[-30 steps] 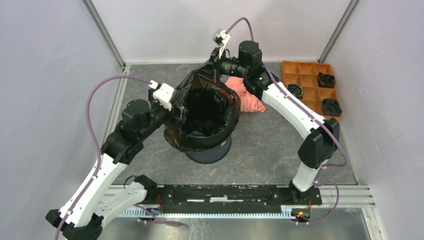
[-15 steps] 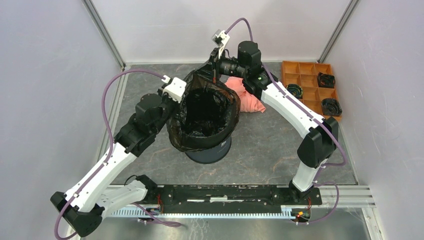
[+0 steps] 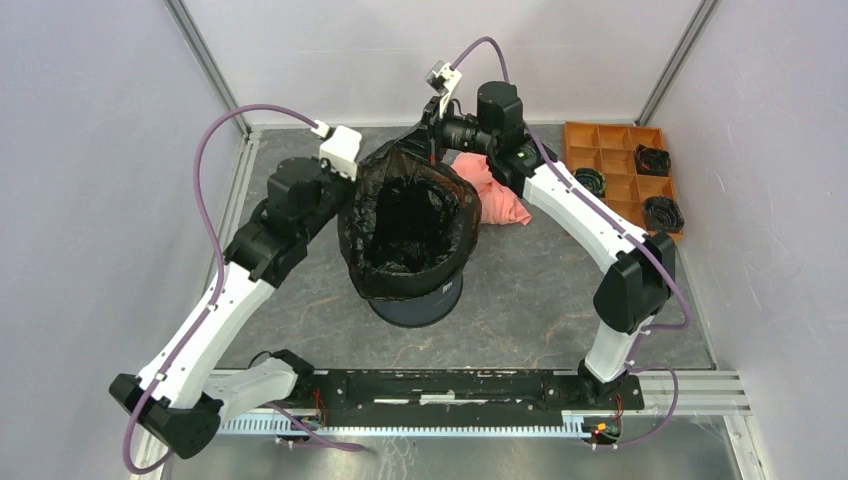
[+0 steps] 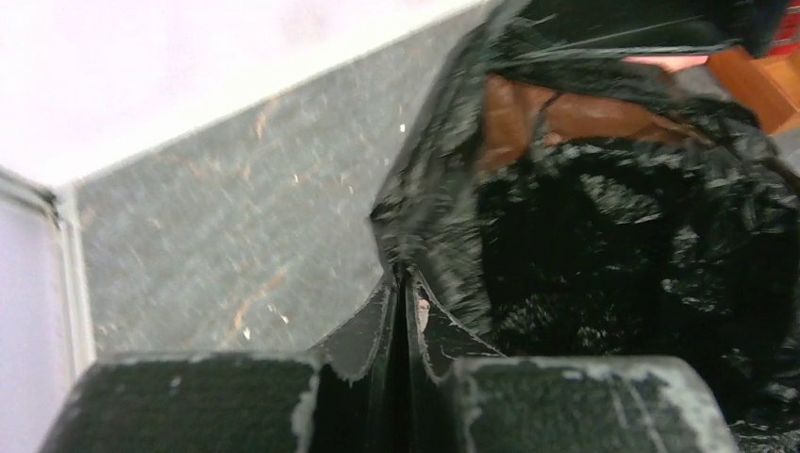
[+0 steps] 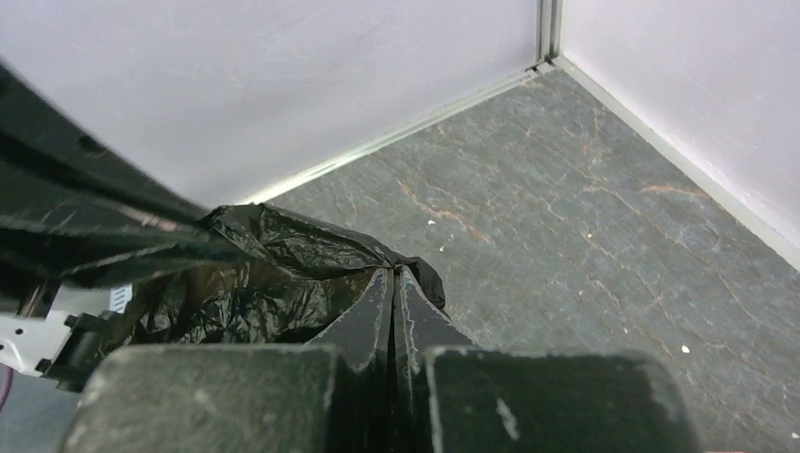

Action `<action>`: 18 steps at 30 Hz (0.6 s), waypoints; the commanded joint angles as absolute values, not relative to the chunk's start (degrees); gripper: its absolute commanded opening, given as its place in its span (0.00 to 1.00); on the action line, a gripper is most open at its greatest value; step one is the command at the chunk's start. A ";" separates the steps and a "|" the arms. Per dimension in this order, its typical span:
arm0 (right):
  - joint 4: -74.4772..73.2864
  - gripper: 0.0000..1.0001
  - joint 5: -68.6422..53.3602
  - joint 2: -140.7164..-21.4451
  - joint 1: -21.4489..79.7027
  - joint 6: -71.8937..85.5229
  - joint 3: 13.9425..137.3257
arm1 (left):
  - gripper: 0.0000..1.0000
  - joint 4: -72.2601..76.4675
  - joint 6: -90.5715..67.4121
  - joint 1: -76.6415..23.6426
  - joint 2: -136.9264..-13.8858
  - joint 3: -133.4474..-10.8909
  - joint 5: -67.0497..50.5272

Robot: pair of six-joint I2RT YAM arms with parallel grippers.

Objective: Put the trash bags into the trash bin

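The black glossy trash bag (image 3: 410, 225) hangs wide open over the dark navy trash bin (image 3: 415, 308), its mouth held up above the bin's rim. My left gripper (image 3: 350, 188) is at the bag's left rim. In the left wrist view its jaws are pressed together on the bag's edge (image 4: 429, 203). My right gripper (image 3: 428, 140) holds the far rim. In the right wrist view its jaws are shut on a bunched fold of the bag (image 5: 283, 255). Only the bin's lower wall shows below the bag.
A salmon-pink cloth (image 3: 497, 197) lies on the table just right of the bag, under the right arm. An orange compartment tray (image 3: 612, 150) with black round parts (image 3: 662, 212) stands at the back right. Walls enclose the table at the left, back and right.
My left arm swung forward to the bag's left rim and its jaws closed on the edge. The bag's left side drew in a little. The right gripper kept its hold.
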State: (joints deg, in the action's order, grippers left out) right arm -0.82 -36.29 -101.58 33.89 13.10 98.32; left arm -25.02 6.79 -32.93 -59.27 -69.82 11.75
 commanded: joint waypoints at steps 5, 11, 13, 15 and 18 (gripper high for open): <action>-3.95 0.01 -41.48 -106.24 31.91 8.53 99.51 | 0.11 -25.07 -7.83 -12.02 -61.78 -65.07 -18.63; -5.28 0.01 -44.20 -110.24 30.70 6.02 100.16 | 0.09 -17.97 -14.82 -4.59 -64.04 -57.99 -29.44; -6.61 0.01 -44.40 -111.14 30.73 5.14 99.94 | 0.08 -16.31 -16.66 -3.59 -64.35 -56.04 -31.29; -5.88 0.01 -45.84 -111.01 30.72 5.23 97.74 | 0.07 -15.02 -17.78 -3.35 -62.92 -52.97 -31.94; -4.47 0.01 -45.28 -109.43 30.71 5.66 93.74 | 0.07 -13.36 -19.20 -3.37 -59.98 -47.56 -32.15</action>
